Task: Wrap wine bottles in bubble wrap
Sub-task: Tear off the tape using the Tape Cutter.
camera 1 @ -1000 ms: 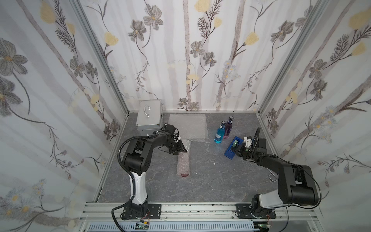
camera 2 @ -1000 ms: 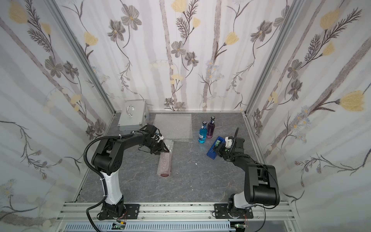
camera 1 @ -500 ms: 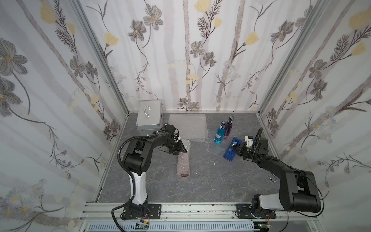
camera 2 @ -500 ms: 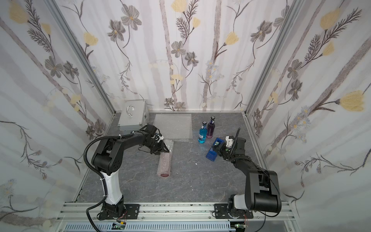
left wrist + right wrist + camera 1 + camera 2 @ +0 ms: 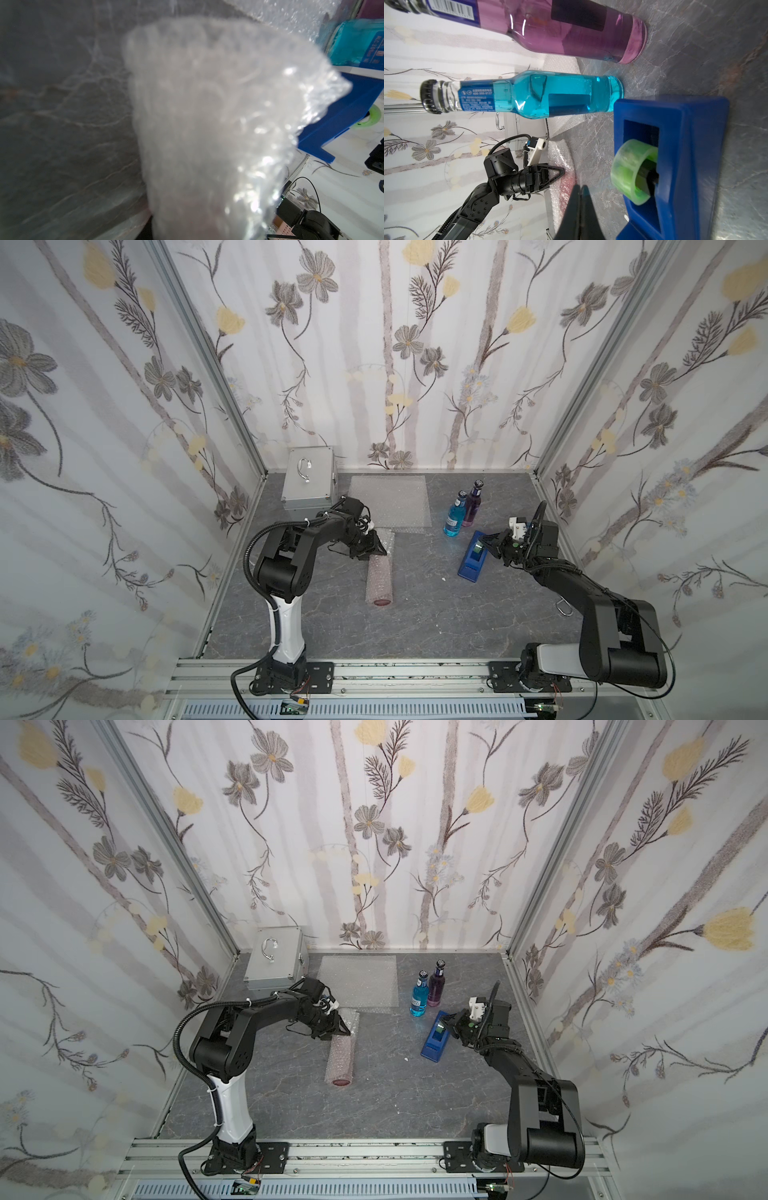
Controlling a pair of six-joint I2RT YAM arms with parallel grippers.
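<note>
A bottle with red liquid, rolled in bubble wrap (image 5: 379,580) (image 5: 341,1060), lies on the grey floor with its red base toward the front. My left gripper (image 5: 379,549) (image 5: 341,1029) is shut on the far end of this roll. The wrap (image 5: 207,124) fills the left wrist view and hides the fingers. Blue (image 5: 454,517) (image 5: 550,95) and purple (image 5: 472,502) (image 5: 571,27) wine bottles stand upright at the back right. Flat bubble wrap sheets (image 5: 388,502) lie at the back. My right gripper (image 5: 485,540) (image 5: 580,188) is shut at the tape dispenser's far end, and nothing shows between its fingers.
A blue tape dispenser (image 5: 471,562) (image 5: 685,155) with a green tape roll (image 5: 629,172) sits in front of the two standing bottles. A silver metal case (image 5: 309,481) stands in the back left corner. Patterned walls close in three sides.
The right arm has changed its posture, with its gripper staying by the dispenser, which seems to have slid slightly forward. The left gripper and the wrapped roll have not moved.
</note>
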